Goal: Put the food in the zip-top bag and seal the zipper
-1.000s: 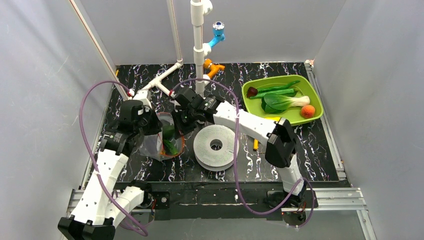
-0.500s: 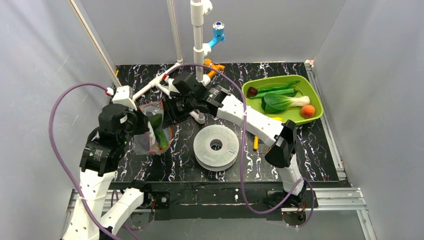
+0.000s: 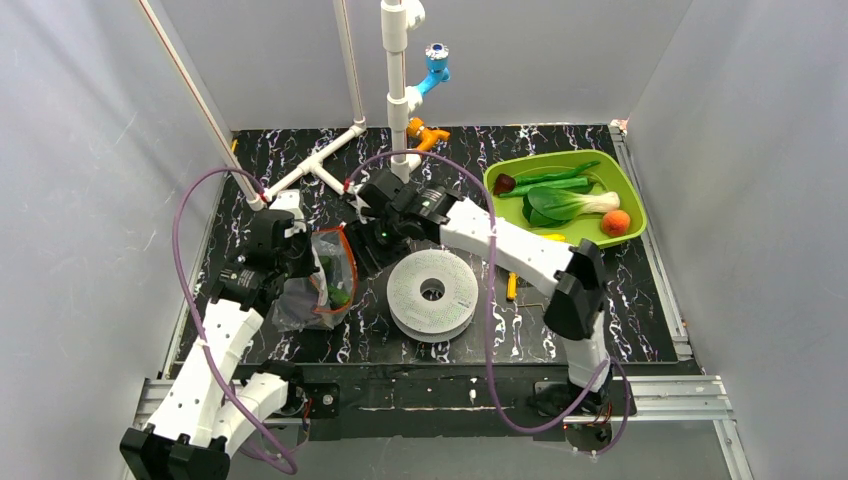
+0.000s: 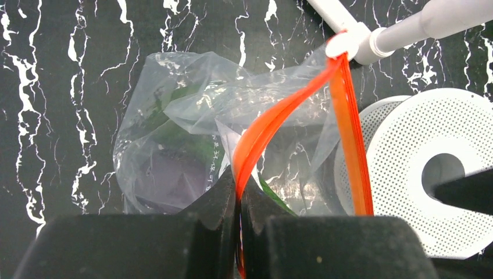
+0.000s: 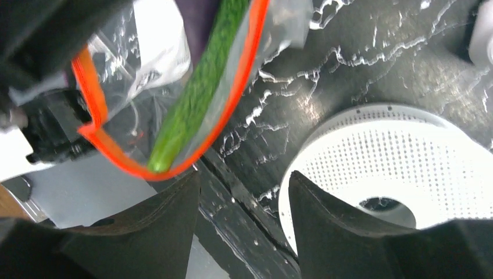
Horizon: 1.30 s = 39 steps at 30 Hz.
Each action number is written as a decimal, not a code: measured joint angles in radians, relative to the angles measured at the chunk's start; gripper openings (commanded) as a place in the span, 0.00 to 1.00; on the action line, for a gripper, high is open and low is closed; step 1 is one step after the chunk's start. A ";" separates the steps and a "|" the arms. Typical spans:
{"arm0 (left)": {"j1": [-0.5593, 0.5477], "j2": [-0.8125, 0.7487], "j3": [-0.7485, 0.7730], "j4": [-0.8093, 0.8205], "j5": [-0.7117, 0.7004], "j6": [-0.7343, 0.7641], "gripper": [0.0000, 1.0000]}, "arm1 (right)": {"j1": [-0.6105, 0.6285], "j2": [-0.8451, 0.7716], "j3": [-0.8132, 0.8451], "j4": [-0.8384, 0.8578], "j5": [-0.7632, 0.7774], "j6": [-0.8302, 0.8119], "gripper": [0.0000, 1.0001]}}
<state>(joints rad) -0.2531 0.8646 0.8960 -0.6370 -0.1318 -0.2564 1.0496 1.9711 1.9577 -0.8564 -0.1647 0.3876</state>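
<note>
The zip-top bag [image 3: 305, 297] hangs clear and floppy at the table's left. My left gripper [image 4: 239, 187] is shut on its orange-red zipper [image 4: 264, 131], pinching one end of the strip. The mouth gapes as an orange loop [image 5: 174, 165]. A long green cucumber [image 5: 195, 107] lies inside with its tip at the mouth, and something purple [image 4: 171, 174] sits deeper in. My right gripper [image 5: 244, 177] stands open just right of the mouth, with nothing between its fingers. More food lies in the lime-green tray [image 3: 630, 190]: plum [image 3: 504, 184], green peppers [image 3: 560, 180], bok choy [image 3: 565, 205], orange [image 3: 615, 222].
A white perforated disc [image 3: 432, 293] lies right of the bag, under the right arm. White pipes [image 3: 320, 165] and an upright post [image 3: 396, 90] stand behind. A small orange-handled screwdriver [image 3: 511, 288] lies beside the disc. Grey walls close in both sides.
My right gripper has opened, let go of the bag's mouth and drawn off to the right. The left arm swung the bag left, then brought it back nearer.
</note>
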 measured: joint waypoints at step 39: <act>0.000 -0.015 -0.057 0.054 0.054 0.013 0.00 | -0.791 -0.550 -0.710 0.299 0.336 0.166 0.68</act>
<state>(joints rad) -0.2531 0.8499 0.8394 -0.5831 -0.0780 -0.2432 0.2589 1.4213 1.2472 -0.5572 0.1710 0.5534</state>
